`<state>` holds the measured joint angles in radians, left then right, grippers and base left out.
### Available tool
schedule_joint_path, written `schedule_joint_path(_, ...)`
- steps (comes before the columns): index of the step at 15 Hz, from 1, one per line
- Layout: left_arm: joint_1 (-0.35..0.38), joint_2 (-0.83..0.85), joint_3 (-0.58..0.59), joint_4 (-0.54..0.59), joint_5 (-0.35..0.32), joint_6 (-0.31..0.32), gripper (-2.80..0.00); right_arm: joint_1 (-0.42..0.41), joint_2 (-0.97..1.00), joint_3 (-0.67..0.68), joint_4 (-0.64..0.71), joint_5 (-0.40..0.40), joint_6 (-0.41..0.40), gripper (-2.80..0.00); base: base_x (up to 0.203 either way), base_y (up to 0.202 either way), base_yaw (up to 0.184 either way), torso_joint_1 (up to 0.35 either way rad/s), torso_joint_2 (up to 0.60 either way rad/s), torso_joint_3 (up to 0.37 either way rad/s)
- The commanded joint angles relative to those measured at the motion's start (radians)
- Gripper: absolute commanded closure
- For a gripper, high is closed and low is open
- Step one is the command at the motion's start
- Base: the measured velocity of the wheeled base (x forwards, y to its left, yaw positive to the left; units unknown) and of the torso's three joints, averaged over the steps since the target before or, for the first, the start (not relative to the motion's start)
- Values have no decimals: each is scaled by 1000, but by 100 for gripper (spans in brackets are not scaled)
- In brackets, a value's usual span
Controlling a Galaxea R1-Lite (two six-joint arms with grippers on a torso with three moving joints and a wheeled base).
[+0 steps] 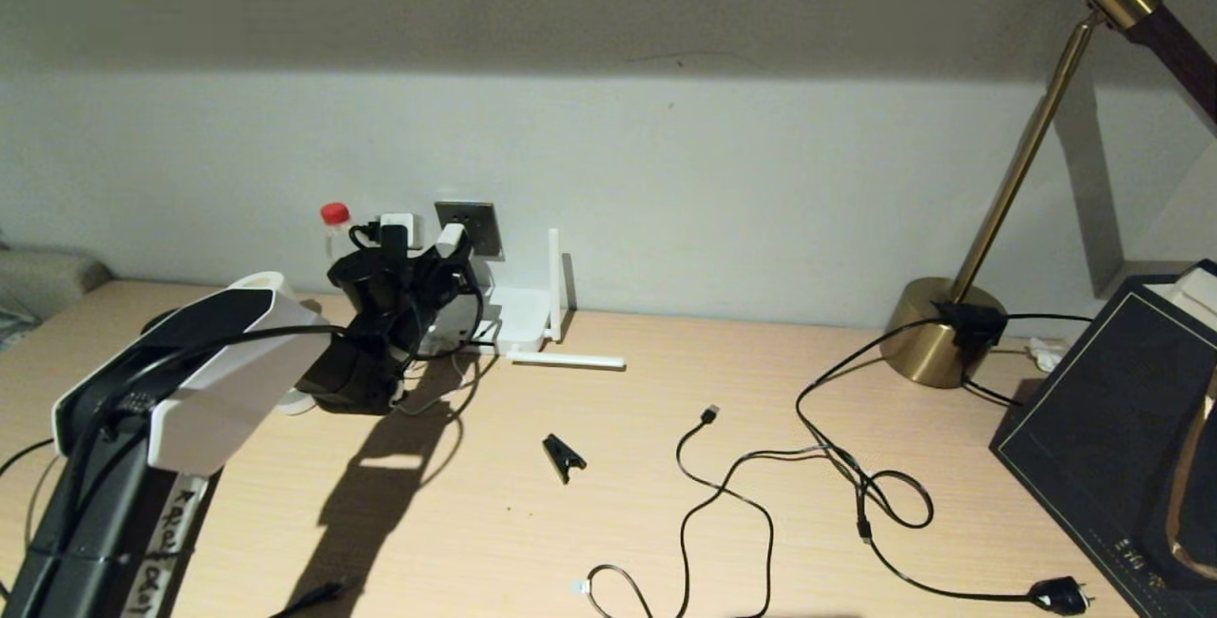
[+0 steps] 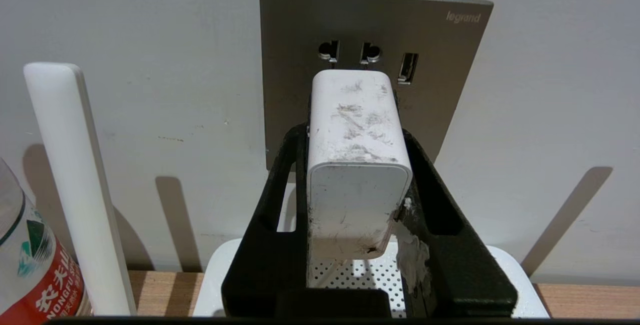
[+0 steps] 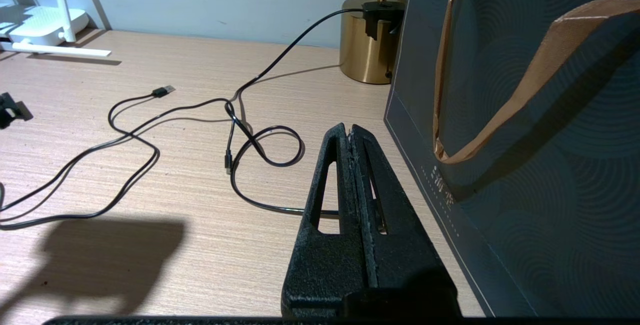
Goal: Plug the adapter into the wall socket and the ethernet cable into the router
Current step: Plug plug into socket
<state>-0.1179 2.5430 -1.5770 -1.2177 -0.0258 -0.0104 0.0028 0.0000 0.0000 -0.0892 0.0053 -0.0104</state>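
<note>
My left gripper [image 2: 355,132] is shut on the scuffed white adapter [image 2: 355,165], one black finger [image 2: 270,215] on each side. The adapter's front end is at the grey wall socket [image 2: 290,65], just below its two upper holes; its prongs are hidden. From the head, the left gripper [image 1: 409,290] holds the adapter [image 1: 450,238] up at the socket [image 1: 473,226], above the white router [image 1: 521,314]. The ethernet cable's clear connector [image 1: 581,588] lies near the table's front edge. My right gripper [image 3: 350,127] hovers shut and empty over the table, beside a dark bag.
An upright router antenna [image 2: 75,190] and a red-capped bottle [image 1: 335,214] flank the socket. A black clip [image 1: 563,456], a USB-tipped cable [image 1: 710,414] and a chunky-plug cable [image 1: 1060,594] lie mid-table. A brass lamp base [image 1: 941,333] and a dark paper bag [image 3: 525,115] stand at the right.
</note>
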Motion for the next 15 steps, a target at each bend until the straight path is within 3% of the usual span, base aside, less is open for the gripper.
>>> schedule_joint_path(1, 1, 2, -3, -6, 0, 0, 0, 0, 2, 35, -1, 1, 0, 0, 0, 0, 0, 0, 0, 0)
schedule_joint_path(15, 0, 28, -60, 26, -2, 0, 0, 0, 2, 35, -1, 1, 0, 0, 0, 0, 0, 0, 0, 0)
